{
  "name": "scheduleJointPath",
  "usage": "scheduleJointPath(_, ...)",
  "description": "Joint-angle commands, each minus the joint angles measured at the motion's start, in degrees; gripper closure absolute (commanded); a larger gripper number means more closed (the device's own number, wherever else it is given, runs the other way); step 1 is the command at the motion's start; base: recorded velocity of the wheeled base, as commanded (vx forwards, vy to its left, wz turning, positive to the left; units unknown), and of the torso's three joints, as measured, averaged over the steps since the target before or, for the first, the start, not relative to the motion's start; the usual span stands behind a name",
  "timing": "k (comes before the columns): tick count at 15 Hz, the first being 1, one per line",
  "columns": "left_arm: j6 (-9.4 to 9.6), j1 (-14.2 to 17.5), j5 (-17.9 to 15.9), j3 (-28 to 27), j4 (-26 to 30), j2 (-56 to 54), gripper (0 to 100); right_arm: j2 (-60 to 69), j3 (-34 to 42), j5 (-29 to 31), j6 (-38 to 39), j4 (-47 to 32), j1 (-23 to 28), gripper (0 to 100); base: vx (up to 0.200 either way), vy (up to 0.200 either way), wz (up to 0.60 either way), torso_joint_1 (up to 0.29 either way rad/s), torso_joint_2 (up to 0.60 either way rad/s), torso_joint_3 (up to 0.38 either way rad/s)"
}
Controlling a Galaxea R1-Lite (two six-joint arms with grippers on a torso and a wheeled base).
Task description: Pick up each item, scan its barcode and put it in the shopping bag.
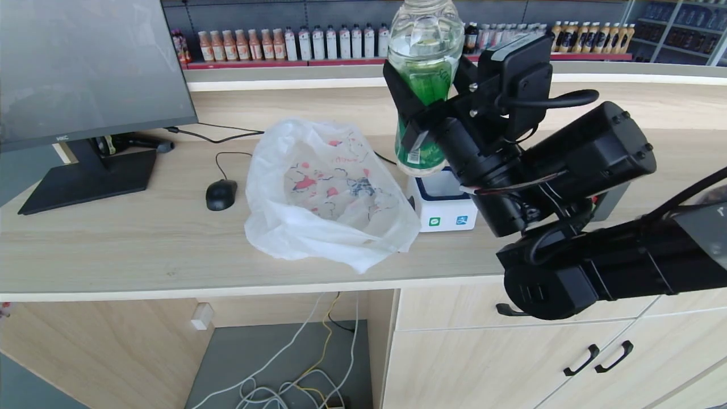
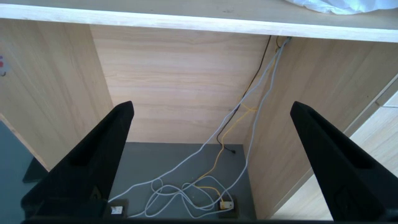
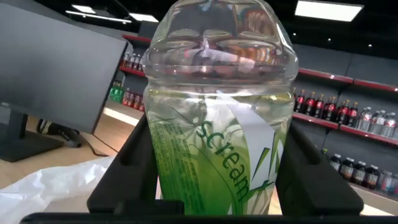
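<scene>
My right gripper (image 1: 423,108) is shut on a clear bottle with a green label (image 1: 425,68), holding it upright above the small white barcode scanner (image 1: 442,205) on the counter. In the right wrist view the bottle (image 3: 221,124) stands between my two black fingers (image 3: 130,168). The white printed shopping bag (image 1: 326,190) lies open on the counter just left of the scanner. My left gripper (image 2: 208,162) is open below counter level, facing the recess under the desk with cables on the floor.
A monitor (image 1: 85,62) on its stand sits at the counter's left, with a black mouse (image 1: 221,194) and cable beside the bag. Shelves of bottles (image 1: 295,42) line the back wall. Drawers with black handles (image 1: 608,355) are below right.
</scene>
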State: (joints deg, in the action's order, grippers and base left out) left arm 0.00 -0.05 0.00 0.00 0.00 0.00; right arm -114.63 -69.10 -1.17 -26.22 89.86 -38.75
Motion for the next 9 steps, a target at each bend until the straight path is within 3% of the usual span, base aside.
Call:
scheduleJointPath(1, 0.0, -0.04, 0.0, 0.0, 0.0, 0.0, 0, 2.3, 4.41, 3.1, 2.4, 0.14, -0.53, 100, 0.0, 0.0, 0.0, 0.0, 0.0, 0.0)
scheduleJointPath(4, 0.0, -0.04, 0.0, 0.0, 0.0, 0.0, 0, 4.85, 10.12, 9.7, 9.17, 0.14, -0.53, 100, 0.0, 0.0, 0.0, 0.0, 0.0, 0.0)
scheduleJointPath(9, 0.0, -0.04, 0.0, 0.0, 0.0, 0.0, 0, 5.56, 13.2, 9.78, 11.63, 0.14, 0.26, 100, 0.0, 0.0, 0.0, 0.0, 0.0, 0.0)
